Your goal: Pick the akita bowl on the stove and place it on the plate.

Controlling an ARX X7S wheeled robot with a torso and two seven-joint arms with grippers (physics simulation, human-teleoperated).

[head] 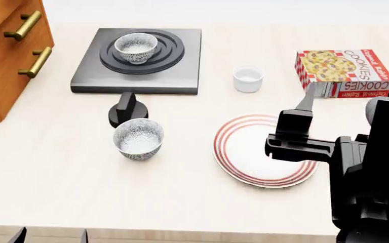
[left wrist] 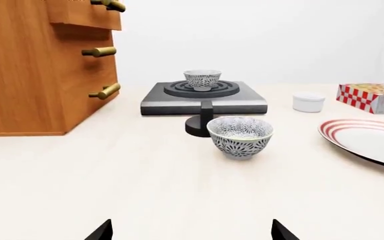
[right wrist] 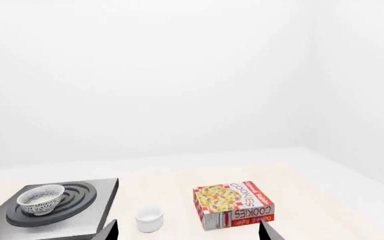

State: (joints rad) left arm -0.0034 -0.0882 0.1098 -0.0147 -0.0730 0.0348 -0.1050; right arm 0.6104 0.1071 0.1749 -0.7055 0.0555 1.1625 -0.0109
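The akita bowl [head: 136, 48] [left wrist: 202, 80] [right wrist: 41, 198], white with dense dark speckle, stands upright on the ring burner of the dark-grey stove [head: 181, 68] [left wrist: 245, 97] [right wrist: 105, 197]. The red-ringed white plate [head: 238, 147] [left wrist: 372, 142] lies at the front right. My left gripper [head: 51, 237] [left wrist: 192, 231] is open and empty at the near table edge, well short of the stove. Raised above the plate's far right side, my right gripper [head: 348, 96] [right wrist: 188, 231] is open and holds nothing.
A second speckled bowl [head: 138, 138] [left wrist: 241, 136] stands on the table by the black knob [head: 127, 109] [left wrist: 199, 125]. A plain white cup [head: 248, 79] [right wrist: 149, 218] and a cookie box [head: 343, 71] [right wrist: 233, 204] sit right of the stove. A wooden drawer cabinet [head: 5, 55] [left wrist: 38, 65] is left.
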